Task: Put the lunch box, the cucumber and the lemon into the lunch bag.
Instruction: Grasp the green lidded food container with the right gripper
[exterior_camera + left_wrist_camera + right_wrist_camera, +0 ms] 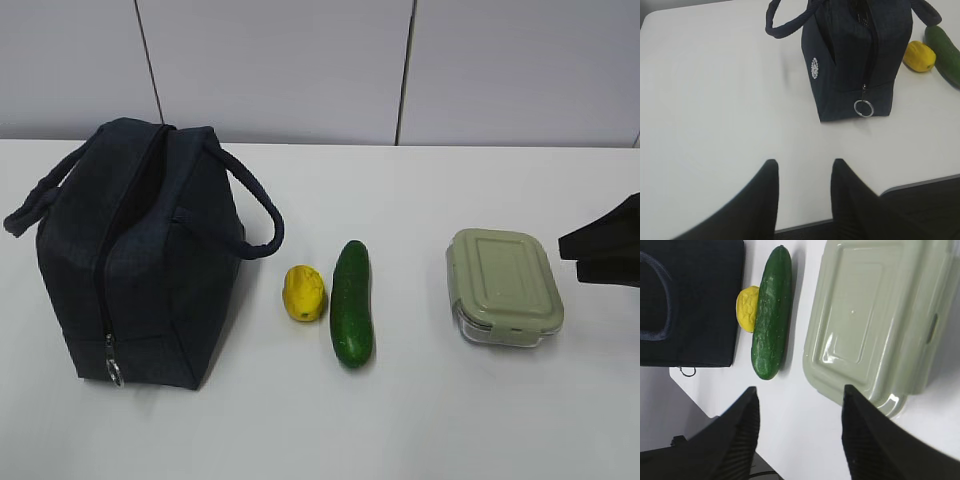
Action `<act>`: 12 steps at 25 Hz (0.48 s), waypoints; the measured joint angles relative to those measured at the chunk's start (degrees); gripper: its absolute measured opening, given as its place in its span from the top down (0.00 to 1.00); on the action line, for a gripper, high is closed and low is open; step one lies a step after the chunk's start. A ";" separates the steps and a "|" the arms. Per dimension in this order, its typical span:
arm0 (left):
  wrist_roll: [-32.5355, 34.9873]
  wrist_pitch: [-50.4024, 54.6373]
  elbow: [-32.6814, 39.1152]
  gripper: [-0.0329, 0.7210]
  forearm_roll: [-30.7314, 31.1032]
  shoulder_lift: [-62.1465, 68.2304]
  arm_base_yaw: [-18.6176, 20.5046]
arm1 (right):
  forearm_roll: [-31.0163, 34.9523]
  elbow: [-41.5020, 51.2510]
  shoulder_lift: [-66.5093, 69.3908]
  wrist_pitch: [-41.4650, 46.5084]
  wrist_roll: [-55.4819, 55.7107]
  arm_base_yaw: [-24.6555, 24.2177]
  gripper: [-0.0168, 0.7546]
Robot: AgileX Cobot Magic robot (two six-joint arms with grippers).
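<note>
The navy lunch bag (140, 250) stands at the left of the table, its zipper's ring pull (115, 372) hanging low on the near end. To its right lie the yellow lemon (303, 293) and the dark green cucumber (352, 302), side by side. Further right sits the lunch box (505, 285) with its sage-green lid on. My right gripper (570, 252) pokes in at the right edge, just beside the box. In the right wrist view it (800, 388) is open and empty, above bare table next to the box's corner (875, 320). My left gripper (805, 162) is open and empty, well short of the bag (850, 65).
The white table's near edge (920, 182) shows just in front of my left fingers. A pale panelled wall (300, 70) stands behind the table. Bare tabletop lies left of the bag (715, 90) and between the cucumber and the lunch box (410, 300).
</note>
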 joint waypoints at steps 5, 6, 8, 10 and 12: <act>0.00 0.00 0.00 0.64 0.00 0.00 0.00 | -0.64 -3.73 3.70 0.00 -2.54 -0.49 0.46; 0.00 0.00 0.00 0.64 0.00 0.00 0.00 | -0.73 -4.24 4.16 -0.08 -2.99 -0.78 0.46; 0.00 -0.10 0.00 0.64 0.00 0.00 0.00 | -0.84 -5.19 5.00 -0.08 -3.82 -1.47 0.46; 0.00 -0.10 0.00 0.64 0.00 0.00 0.00 | -0.84 -5.90 5.94 -0.08 -4.28 -2.01 0.46; 0.00 -0.10 0.00 0.64 0.00 0.00 0.00 | -0.93 -6.26 7.06 -0.08 -4.68 -2.08 0.45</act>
